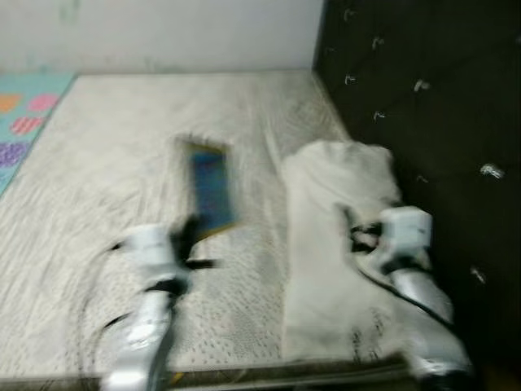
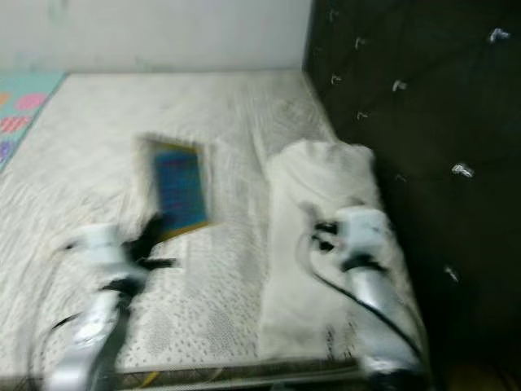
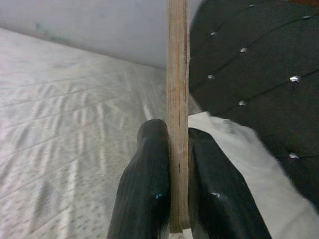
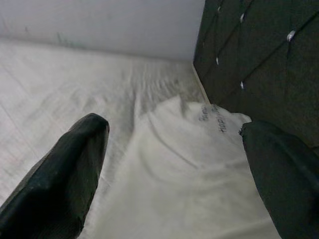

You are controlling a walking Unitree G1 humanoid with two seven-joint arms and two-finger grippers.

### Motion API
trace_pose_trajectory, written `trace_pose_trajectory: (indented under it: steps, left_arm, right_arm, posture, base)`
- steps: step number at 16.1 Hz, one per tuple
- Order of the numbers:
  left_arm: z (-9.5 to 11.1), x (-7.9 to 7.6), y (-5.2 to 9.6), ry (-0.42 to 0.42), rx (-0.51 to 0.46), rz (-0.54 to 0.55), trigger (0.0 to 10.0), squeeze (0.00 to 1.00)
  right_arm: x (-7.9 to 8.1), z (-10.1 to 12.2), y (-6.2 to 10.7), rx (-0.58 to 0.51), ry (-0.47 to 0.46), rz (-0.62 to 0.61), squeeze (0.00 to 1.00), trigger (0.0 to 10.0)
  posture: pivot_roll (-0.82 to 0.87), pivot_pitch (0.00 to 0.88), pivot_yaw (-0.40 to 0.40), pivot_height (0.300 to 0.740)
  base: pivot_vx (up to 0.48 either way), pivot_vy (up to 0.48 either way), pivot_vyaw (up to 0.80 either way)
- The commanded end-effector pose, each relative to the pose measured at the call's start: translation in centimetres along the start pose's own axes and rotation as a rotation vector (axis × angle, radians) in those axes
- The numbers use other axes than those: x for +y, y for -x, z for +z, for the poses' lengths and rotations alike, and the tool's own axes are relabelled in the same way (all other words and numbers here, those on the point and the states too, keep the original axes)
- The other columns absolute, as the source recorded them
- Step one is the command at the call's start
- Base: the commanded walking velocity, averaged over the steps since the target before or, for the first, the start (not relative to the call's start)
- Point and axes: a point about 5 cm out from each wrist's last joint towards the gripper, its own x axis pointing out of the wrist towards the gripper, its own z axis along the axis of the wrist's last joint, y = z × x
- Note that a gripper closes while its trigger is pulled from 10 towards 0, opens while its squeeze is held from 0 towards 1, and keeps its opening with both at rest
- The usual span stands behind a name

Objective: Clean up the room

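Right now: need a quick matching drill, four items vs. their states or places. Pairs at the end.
1. left hand
2. right hand
3. board
4. pillow

A. open, above the pillow
B. lies flat beside the dark headboard
C. held by its edge above the mattress
D. shut on the board

Pairs: 1-D, 2-A, 3-C, 4-B

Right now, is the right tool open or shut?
Open: the right tool has its two black fingers spread wide apart above the white pillow, gripping nothing.
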Motion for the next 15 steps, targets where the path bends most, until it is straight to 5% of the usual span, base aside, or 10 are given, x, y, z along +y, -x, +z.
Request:
trace_pose_trajectory:
  steps: [1, 15]
  left_arm:
    - [0.85, 0.81, 0.37, -0.002, -0.041, 0.045, 10.0, 0.0]
    - [0.48, 1.21, 0.51, 0.019, -0.016, 0.097, 10.0, 0.0]
  right_arm:
    - [1.35, 0.9, -0.62, -0.038, -0.019, 0.037, 0.0, 10.0]
    - [1.17, 0.76, -0.57, -0.033, -0.008, 0.04, 0.0, 10.0]
  posture:
    - [-0.13, 0.101, 0.002, 0.74]
    - [-0.13, 0.104, -0.004, 0.74]
  base:
    - [0.0, 0.0, 0.0]
    - [0.0, 0.0, 0.0]
